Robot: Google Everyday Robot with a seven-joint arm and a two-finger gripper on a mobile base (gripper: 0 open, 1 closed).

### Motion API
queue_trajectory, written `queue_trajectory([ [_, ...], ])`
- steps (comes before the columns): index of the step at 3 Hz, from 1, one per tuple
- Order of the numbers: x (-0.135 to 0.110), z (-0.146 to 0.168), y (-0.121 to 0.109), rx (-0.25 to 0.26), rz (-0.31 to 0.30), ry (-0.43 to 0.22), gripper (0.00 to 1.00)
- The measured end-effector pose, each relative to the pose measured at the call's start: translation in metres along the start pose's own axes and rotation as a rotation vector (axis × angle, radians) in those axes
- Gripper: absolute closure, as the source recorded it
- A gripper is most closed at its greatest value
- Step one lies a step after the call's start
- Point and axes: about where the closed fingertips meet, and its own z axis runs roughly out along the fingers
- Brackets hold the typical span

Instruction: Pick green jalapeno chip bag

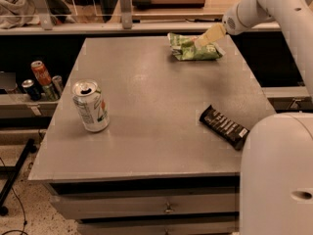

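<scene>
The green jalapeno chip bag (187, 52) lies crinkled at the far right of the grey table (146, 77), light green with white and orange-red print. My gripper (204, 38), pale yellow at the end of the white arm (244, 14), reaches in from the upper right. Its tip is over the bag's right half, at or just above the foil. It holds nothing that I can see.
A silver-white soda can (91, 105) stands near the table's left front. A dark brown candy bar (224, 126) lies at the right front. My white body (276, 175) fills the lower right. Several cans (41, 78) sit on a low shelf at the left.
</scene>
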Motion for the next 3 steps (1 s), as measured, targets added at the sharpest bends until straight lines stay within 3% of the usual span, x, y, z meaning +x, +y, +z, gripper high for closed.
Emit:
queue_trajectory([
  [1, 0.02, 0.021, 0.005, -0.039, 0.053, 0.042, 0.0],
  [3, 0.043, 0.043, 0.015, -0.1, 0.113, 0.081, 0.42],
])
